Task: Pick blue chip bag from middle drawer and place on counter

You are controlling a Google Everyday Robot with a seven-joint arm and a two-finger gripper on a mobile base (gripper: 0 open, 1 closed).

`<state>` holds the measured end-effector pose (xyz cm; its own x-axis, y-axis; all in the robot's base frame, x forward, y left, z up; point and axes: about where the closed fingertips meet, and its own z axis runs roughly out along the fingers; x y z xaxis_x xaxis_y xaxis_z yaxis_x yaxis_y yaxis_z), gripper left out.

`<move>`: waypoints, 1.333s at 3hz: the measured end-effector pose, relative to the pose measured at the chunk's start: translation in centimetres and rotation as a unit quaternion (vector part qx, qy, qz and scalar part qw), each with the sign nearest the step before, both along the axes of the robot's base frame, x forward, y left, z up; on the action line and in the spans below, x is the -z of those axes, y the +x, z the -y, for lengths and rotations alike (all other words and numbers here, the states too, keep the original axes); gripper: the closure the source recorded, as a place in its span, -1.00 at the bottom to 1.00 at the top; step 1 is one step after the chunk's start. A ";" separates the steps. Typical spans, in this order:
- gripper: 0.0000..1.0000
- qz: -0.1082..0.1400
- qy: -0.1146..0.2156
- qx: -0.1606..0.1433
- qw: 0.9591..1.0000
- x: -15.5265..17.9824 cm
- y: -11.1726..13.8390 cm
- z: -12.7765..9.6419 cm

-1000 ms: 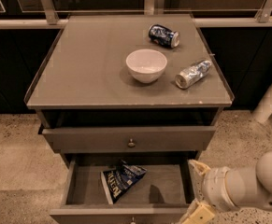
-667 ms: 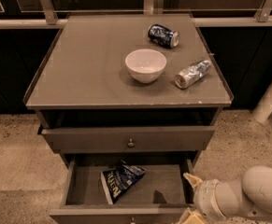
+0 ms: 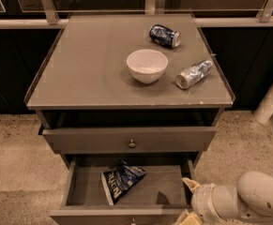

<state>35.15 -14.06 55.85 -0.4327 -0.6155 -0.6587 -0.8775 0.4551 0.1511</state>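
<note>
Speckled floor (image 3: 14, 163) lower right: arm (image 3: 260, 198) low, level; gripper (image 3: 187, 201) beside middle drawer (image 3: 87, 186) right corner, fingers spread.

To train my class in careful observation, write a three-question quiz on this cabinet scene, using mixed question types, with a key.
1. True or false: the blue chip bag lies on the counter.
2. How many cans lie on the counter? A) one B) two C) three
3. Fill in: the open end effector is by the front corner of the ____ drawer.
Key: 1 false; 2 B; 3 middle drawer.
</note>
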 end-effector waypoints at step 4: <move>-1.00 0.089 0.050 0.032 0.994 4.6 4.3 -3.7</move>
